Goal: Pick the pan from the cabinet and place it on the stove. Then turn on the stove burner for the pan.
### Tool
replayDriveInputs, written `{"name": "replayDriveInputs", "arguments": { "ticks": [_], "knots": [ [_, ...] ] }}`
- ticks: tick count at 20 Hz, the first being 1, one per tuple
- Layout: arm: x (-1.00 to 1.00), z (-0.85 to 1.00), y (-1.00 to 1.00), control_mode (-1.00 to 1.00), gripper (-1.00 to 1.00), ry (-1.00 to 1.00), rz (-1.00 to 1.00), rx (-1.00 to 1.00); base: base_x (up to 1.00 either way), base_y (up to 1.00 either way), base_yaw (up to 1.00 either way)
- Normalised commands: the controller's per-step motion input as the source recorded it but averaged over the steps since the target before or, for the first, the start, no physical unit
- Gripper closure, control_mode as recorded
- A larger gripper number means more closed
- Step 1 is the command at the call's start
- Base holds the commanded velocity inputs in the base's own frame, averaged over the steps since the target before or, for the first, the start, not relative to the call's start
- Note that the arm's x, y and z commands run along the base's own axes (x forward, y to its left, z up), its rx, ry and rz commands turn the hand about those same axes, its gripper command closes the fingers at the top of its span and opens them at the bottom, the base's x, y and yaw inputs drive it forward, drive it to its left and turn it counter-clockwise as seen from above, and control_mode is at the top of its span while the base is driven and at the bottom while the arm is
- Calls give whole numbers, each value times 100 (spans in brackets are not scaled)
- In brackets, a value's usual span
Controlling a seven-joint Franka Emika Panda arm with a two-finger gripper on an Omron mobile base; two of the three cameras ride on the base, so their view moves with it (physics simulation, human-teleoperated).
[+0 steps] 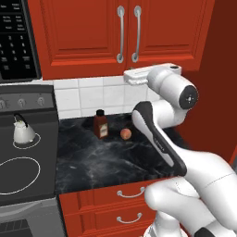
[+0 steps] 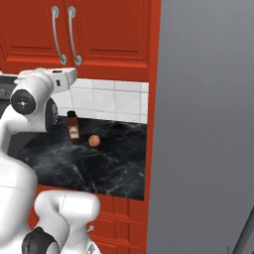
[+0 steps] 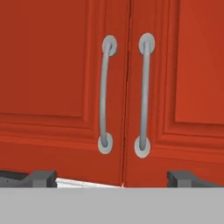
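Note:
The red cabinet [image 1: 83,32] hangs above the counter with both doors closed, so the pan is hidden. Its two silver bar handles [image 3: 104,94] [image 3: 144,94] stand side by side at the door seam, straight ahead in the hand view. My gripper [image 3: 113,179] is open, its dark fingertips [image 3: 41,178] set wide apart just below the handles and clear of the doors. In the left base view my gripper [image 1: 132,76] hovers under the cabinet's bottom edge. The dark glass stove [image 1: 28,185] with white ring outlines and grey knobs [image 1: 21,102] lies to the left.
A white kettle [image 1: 23,129] sits on the stove's rear burner. A brown bottle [image 1: 101,124] and a small round fruit [image 1: 125,134] stand on the black marble counter [image 1: 115,162]. A black microwave [image 1: 16,37] hangs above the stove. A tall grey panel [image 2: 203,124] walls off the right.

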Motion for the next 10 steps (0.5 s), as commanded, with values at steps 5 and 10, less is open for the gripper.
{"name": "replayDriveInputs", "arguments": {
  "ticks": [5, 10],
  "knots": [
    [0, 33, 0, -100, -100, -10, 5, 0, 0, 0, 0],
    [1, 11, 0, -100, -100, -14, -2, -2, 0, 0, 0]
  ]
}}
